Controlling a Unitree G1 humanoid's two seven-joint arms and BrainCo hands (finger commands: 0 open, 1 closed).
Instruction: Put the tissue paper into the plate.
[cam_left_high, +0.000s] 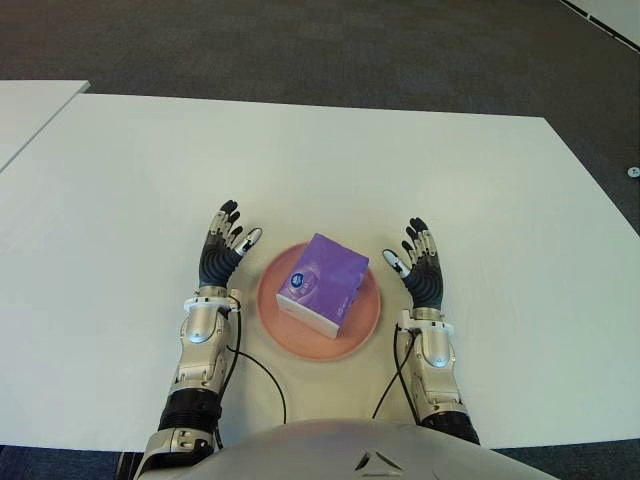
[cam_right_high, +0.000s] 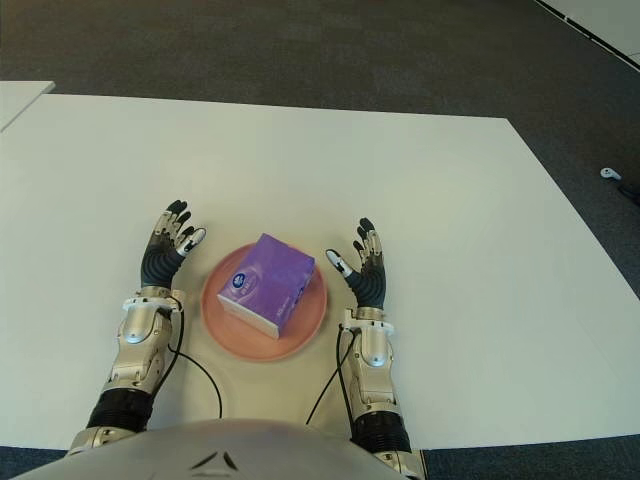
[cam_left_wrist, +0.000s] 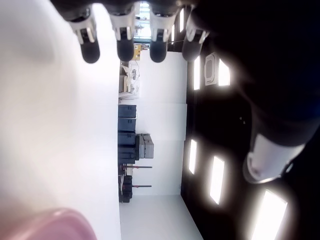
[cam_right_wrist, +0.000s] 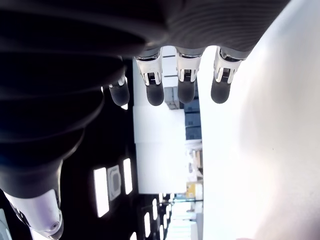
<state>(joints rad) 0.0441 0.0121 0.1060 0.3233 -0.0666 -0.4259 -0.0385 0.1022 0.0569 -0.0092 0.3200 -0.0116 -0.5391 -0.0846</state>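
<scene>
— Materially, what is seen on the table (cam_left_high: 300, 150)?

— Its top is seen as smooth, matt and white, with straight edges, and dark carpet is seen beyond it. A round, shallow plate (cam_left_high: 271, 312) of pale pink, with a low raised rim, is set near the robot's edge. On it a tissue box (cam_left_high: 322, 283) is stood: a squarish cardboard block, printed purple, with a small round dark mark on its top face. It is turned at an angle, so that one corner is pointed toward the robot.

— And where is the box placed with regard to the hands?

— It is found between them, inside the plate, and is touched by neither. The left hand (cam_left_high: 224, 250) is shown just beside the plate's left rim; the right hand (cam_left_high: 420, 266) is shown just beside its right rim. Both are made of dark ribbed segments with black fingertips. The fingers are spread and extended away from the robot, and nothing is held in either, as is confirmed by each wrist view.
</scene>
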